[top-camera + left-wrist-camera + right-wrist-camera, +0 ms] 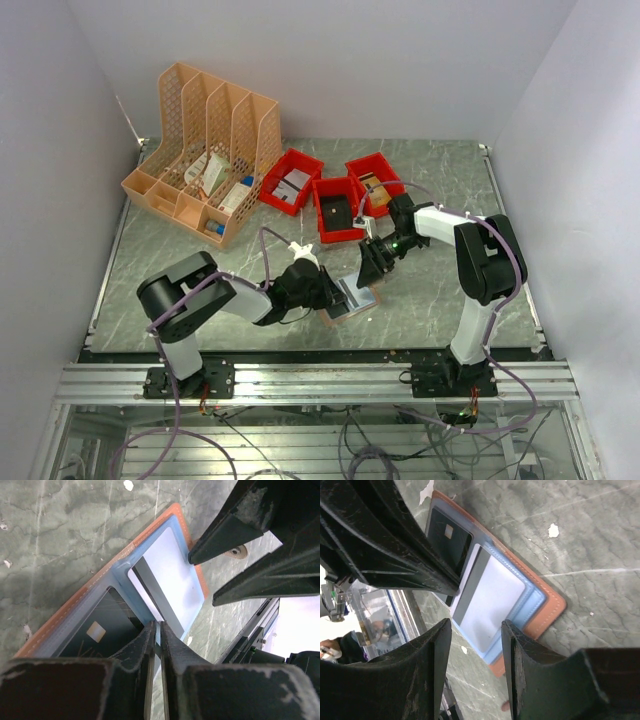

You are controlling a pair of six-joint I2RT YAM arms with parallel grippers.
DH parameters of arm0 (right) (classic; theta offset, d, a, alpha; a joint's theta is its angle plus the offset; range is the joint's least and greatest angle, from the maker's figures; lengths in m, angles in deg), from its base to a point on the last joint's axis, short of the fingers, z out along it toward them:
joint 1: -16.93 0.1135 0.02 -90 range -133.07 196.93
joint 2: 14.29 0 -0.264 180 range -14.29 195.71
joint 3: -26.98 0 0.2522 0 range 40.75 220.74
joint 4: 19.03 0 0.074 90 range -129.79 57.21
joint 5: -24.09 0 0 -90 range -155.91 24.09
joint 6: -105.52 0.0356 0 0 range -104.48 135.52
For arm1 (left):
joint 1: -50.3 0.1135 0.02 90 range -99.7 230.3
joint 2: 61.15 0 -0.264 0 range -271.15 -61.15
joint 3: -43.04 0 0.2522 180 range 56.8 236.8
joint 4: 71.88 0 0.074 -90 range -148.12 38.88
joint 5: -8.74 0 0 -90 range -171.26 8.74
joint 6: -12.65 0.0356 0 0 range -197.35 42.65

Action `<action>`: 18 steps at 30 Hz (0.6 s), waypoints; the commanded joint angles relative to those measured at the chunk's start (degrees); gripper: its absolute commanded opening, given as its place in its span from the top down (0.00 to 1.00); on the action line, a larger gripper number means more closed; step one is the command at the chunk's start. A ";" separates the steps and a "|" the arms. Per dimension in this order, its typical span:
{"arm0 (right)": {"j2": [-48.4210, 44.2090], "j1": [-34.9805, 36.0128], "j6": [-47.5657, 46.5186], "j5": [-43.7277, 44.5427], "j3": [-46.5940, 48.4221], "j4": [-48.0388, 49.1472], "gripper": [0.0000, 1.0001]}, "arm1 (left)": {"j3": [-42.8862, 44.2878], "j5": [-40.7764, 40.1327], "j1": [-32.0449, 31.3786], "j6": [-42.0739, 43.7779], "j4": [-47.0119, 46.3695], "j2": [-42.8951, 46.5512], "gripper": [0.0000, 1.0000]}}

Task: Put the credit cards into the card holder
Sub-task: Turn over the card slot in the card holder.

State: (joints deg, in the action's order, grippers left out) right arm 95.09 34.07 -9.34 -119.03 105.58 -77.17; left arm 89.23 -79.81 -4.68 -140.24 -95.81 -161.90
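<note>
Status | left jaws: slit-wide at white card [172, 575] edge, grip unclear | right jaws: apart, empty, above card holder [552, 607]

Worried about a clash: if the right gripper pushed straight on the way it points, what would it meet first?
Most likely the pale striped card on the open card holder, straight ahead of the right gripper; depth is unclear.

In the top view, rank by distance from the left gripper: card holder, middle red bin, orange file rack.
1. card holder, right at the left gripper's fingers
2. middle red bin, farther back
3. orange file rack, back left corner
</note>
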 commanded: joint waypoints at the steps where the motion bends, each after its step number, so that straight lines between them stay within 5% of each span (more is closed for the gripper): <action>1: -0.85 -0.89 0.78 0.92 0.38 1.05 0.55 | -0.35 -1.24 -0.30 2.61 4.06 3.89 0.80; 18: 0.54 -0.97 1.16 0.30 0.18 1.15 0.55 | 5.12 -0.31 -0.22 4.62 7.62 -0.23 0.90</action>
State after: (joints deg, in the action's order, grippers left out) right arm 95.09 33.48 -8.77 -118.00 105.58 -76.78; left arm 93.38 -79.52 -4.68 -137.46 -90.56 -160.22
